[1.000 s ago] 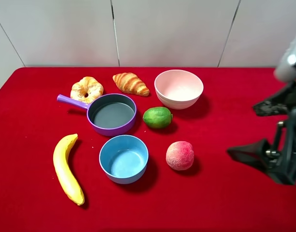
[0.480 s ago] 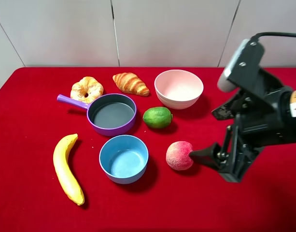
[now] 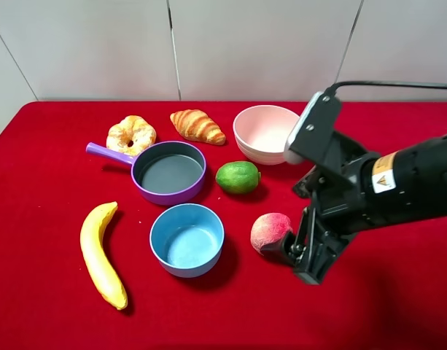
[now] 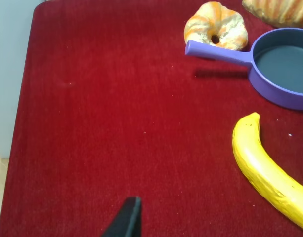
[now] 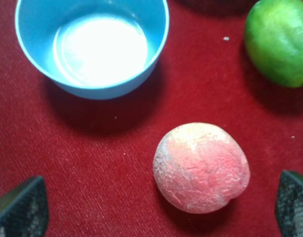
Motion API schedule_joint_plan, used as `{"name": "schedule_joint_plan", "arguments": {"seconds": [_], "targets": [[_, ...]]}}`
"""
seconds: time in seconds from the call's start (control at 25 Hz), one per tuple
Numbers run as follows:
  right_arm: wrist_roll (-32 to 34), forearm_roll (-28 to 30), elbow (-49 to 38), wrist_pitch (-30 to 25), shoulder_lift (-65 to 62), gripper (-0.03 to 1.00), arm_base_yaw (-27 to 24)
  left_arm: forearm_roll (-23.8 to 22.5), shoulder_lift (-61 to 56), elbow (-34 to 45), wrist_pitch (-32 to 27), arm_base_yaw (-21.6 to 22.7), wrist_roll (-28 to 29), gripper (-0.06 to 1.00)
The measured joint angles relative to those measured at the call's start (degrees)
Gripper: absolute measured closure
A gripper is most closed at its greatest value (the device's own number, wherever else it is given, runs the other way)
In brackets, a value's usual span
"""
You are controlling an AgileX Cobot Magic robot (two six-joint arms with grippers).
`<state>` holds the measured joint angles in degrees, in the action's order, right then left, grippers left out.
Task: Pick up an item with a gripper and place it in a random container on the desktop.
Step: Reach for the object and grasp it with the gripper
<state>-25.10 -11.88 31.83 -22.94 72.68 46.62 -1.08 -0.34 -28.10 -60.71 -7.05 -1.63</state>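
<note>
Red cloth covers the desktop (image 3: pixel 48 292), which is backed by a pale panelled wall (image 3: pixel 252 44). From the right of the exterior high view the black right arm (image 3: pixel 383 186) reaches down and leftward, its wrist tilted so that the right gripper (image 3: pixel 290 251) sits low over the cloth. The wrist view shows its two dark fingers (image 5: pixel 22 207) spread wide apart and holding nothing. The peach (image 3: pixel 270 232) lies on the cloth in the span between them, slightly ahead of the tips and nearer one finger than the other, with red cloth visible on both sides. In the exterior high view the gripper stands just beside the fruit's right flank, partly covering it. A blue bowl (image 3: pixel 187 239) stands near the peach on the left, and a lime (image 3: pixel 238 177) lies behind it, both clear of the fingers. Behind the lime is a pink bowl (image 3: pixel 263 131), partly hidden by the arm's camera housing. The purple pan (image 3: pixel 168 173) stands left of the lime, beyond the blue bowl, its handle pointing left. A croissant (image 3: pixel 198 125) and a ring-shaped pastry (image 3: pixel 131 134) lie behind the pan, and a banana (image 3: pixel 100 255) lies left of the blue bowl. Of the left gripper (image 4: pixel 125 222) only one dark fingertip shows, above bare cloth, so its spread cannot be judged.
</note>
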Motion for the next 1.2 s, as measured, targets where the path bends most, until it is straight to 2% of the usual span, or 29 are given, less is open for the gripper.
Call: {"name": "schedule_joint_plan", "arguments": {"seconds": [0.72, 1.2], "targets": [[0.0, -0.12, 0.05, 8.58, 14.11, 0.27, 0.0, 0.0, 0.0, 0.0, 0.0, 0.0, 0.0, -0.04], [0.0, 0.75, 0.17, 14.44, 18.71, 0.27, 0.0, 0.0, 0.0, 0.0, 0.0, 0.0, 0.0, -0.04]]}}
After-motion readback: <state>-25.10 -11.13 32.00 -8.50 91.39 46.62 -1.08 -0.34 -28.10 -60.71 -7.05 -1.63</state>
